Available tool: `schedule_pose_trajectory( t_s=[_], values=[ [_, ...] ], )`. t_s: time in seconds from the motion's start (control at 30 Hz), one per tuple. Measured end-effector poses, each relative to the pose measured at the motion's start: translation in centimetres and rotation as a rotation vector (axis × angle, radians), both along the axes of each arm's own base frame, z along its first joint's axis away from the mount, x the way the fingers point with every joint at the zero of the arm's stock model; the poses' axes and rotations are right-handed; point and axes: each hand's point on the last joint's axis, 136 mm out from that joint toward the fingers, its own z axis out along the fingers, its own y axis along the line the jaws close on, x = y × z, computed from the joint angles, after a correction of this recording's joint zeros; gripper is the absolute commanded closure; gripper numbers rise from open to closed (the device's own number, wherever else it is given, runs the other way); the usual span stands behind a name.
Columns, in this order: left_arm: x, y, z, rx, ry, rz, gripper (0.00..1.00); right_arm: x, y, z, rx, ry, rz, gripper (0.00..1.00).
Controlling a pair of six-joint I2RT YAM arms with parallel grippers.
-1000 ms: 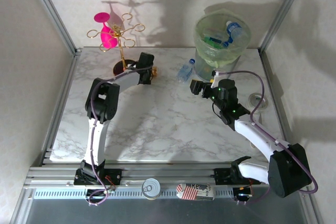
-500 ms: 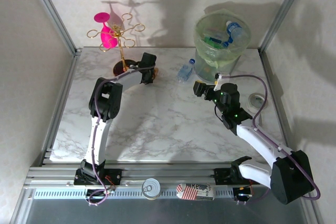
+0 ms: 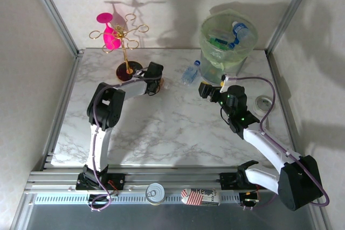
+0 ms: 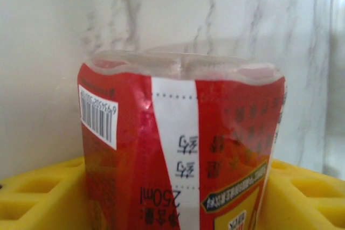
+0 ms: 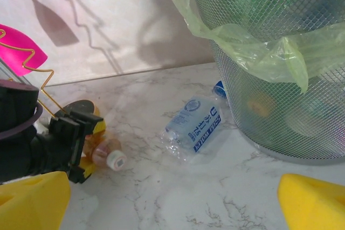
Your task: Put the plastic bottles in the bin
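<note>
the left gripper (image 4: pixel 172 197) is clamped on a red-labelled bottle (image 4: pixel 183 133), held between its yellow fingers (image 4: pixel 38 192). the right gripper (image 5: pixel 172 208) is spread wide, holding nothing. a blue-labelled bottle (image 5: pixel 194 127) lies on the table (image 5: pixel 161 187) ahead of its fingertips, just beside the bin (image 5: pixel 280 95).

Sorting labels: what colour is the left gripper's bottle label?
The bottle has a red label with a white stripe; clearest in left wrist view.

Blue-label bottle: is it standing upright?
No, the blue-label bottle lies on its side on the table, beside the base of the bin.
</note>
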Motion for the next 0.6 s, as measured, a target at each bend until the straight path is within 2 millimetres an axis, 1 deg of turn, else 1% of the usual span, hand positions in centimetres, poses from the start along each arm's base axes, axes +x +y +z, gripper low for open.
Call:
schedule_pose_trajectory(
  t_s=[0.13, 0.23, 0.4, 0.6],
  values=[
    [-2.4, 0.1, -0.2, 0.048, 0.031, -0.078, 0.29, 0.0, 0.0, 0.1, 0.002, -0.005, 0.000, 0.01],
    [-3.4, 0.1, -0.3, 0.089, 0.049, -0.149, 0.25, 0.0, 0.0, 0.2, 0.003, -0.006, 0.000, 0.01],
    [-3.9, -0.2, -0.4, 0.143, 0.062, -0.252, 0.20, 0.1, 0.0, 0.0, 0.001, -0.002, 0.000, 0.01],
    [-4.1, -0.3, -0.3, 0.187, 0.081, -0.308, 0.19, 0.0, 0.0, -0.2, 0.001, -0.002, 0.000, 0.01]
  ],
)
